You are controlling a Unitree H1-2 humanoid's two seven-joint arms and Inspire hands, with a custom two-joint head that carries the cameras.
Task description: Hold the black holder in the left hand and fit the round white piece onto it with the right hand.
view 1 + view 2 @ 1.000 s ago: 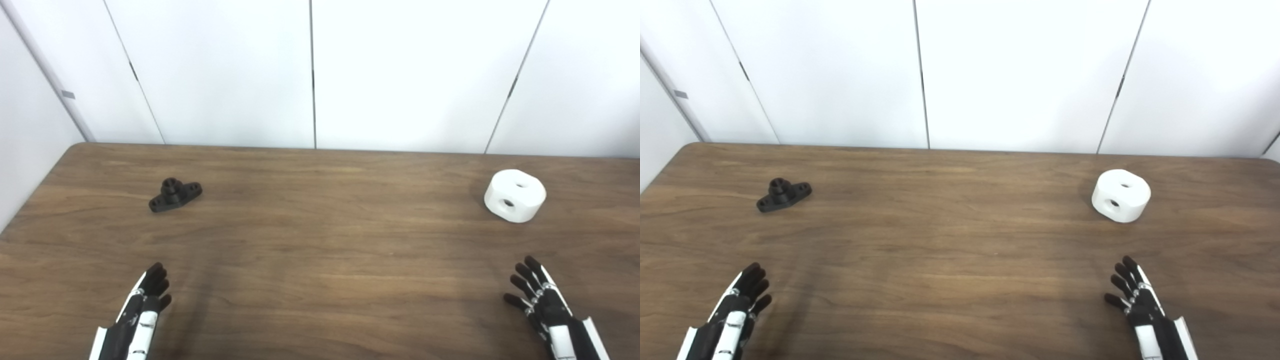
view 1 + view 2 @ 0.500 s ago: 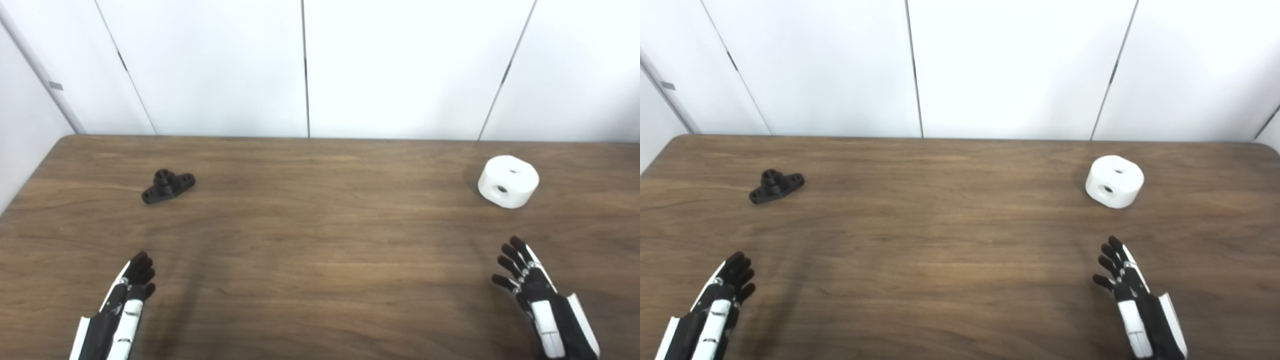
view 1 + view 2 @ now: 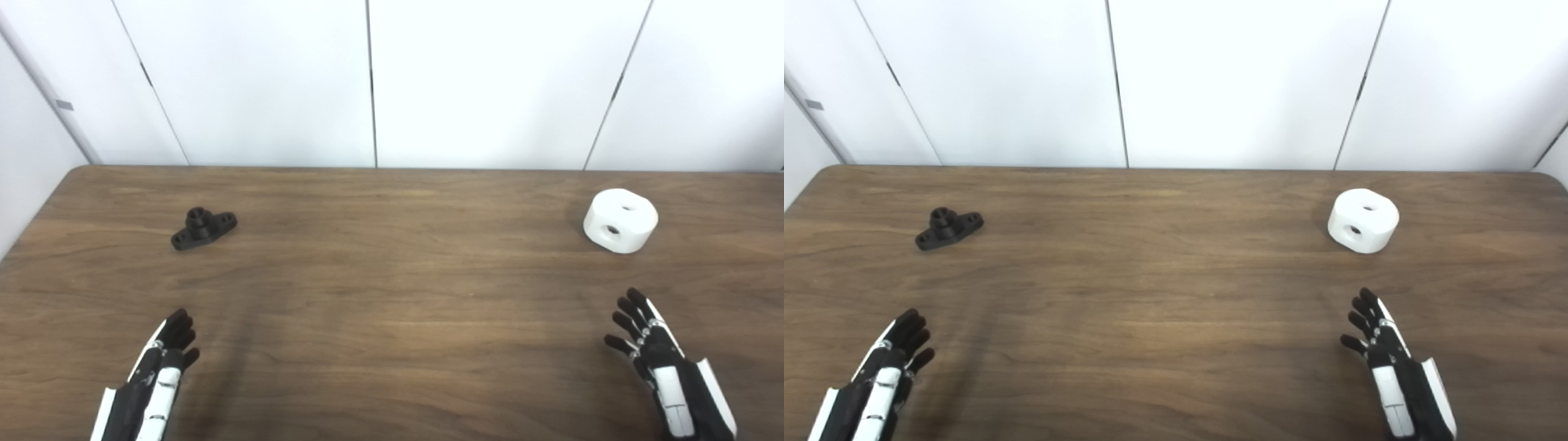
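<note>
The left hand (image 3: 153, 373) hovered low over the near left part of the table (image 3: 392, 294), empty, its fingers stretched forward and lying close side by side rather than curled. It held nothing and touched nothing. The black holder (image 3: 203, 228) lay well ahead of it, toward the far left of the table, resting flat on its base with a short round post standing up from the middle and a hole in each end lug.

The right hand (image 3: 664, 361) was at the near right, also empty, with its fingers fanned apart and the thumb held out to the side. The round white piece (image 3: 620, 220) sat on the table well ahead of that hand, near the far right edge, with one round hole in its top face and another in the side turned toward the camera. The two parts lay far apart, with bare wood between them.

No writing or label could be made out on either part; at that range any small marking may simply have been too fine to show.

Behind the table stood plain white wall panels (image 3: 490, 79) with dark seams.
</note>
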